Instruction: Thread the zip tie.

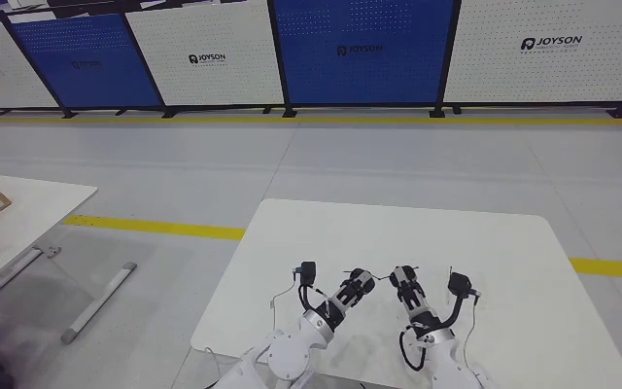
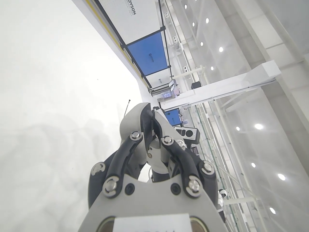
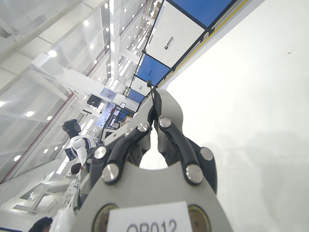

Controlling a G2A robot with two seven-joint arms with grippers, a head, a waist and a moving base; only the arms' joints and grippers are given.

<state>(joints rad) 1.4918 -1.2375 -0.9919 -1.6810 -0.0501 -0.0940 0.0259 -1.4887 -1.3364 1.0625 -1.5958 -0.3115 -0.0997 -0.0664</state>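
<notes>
The right pincer [image 3: 155,95] clamps the zip tie [image 3: 149,82] over the white worktop [image 1: 408,233].
The tie's black head pokes out just past the closed fingertips. The left pincer [image 2: 152,109] is pressed shut as well, near the right one; whether anything sits between its pads I cannot tell. Both arms sit at the worktop's near edge.

White table [image 1: 486,243], rounded corners, stands on grey floor [image 1: 292,156]. Tiny dark speck [image 3: 289,53] on tabletop, away from edge.
</notes>
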